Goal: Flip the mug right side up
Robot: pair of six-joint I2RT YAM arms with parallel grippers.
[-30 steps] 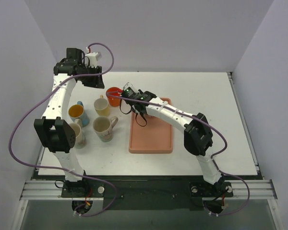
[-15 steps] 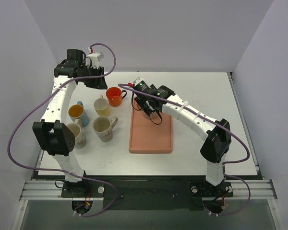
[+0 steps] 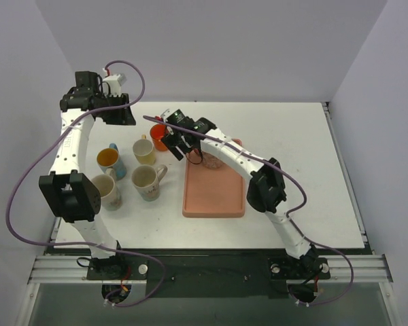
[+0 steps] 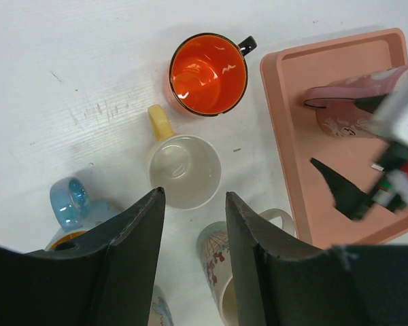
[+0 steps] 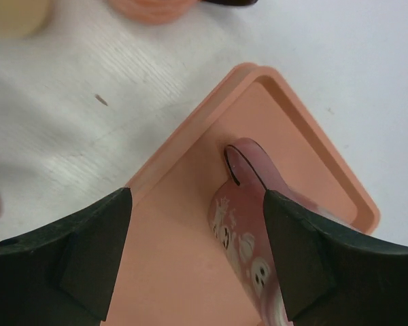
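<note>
The right gripper [image 5: 197,234] has just spread its jaws wide and now hangs above and beside the pink mug [image 5: 248,231] at the tray's [image 5: 164,238] far end, grasping nothing; the mug doesn't look upright yet, so the real pick seems next

Pink mug [image 5: 241,241] with white ghost prints, seemingly on its side; handle showing, at the far end of the pink tray [image 5: 183,231].

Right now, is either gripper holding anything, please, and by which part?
Nothing: the right gripper stands open above and beside the pink mug; the left gripper is empty.
</note>
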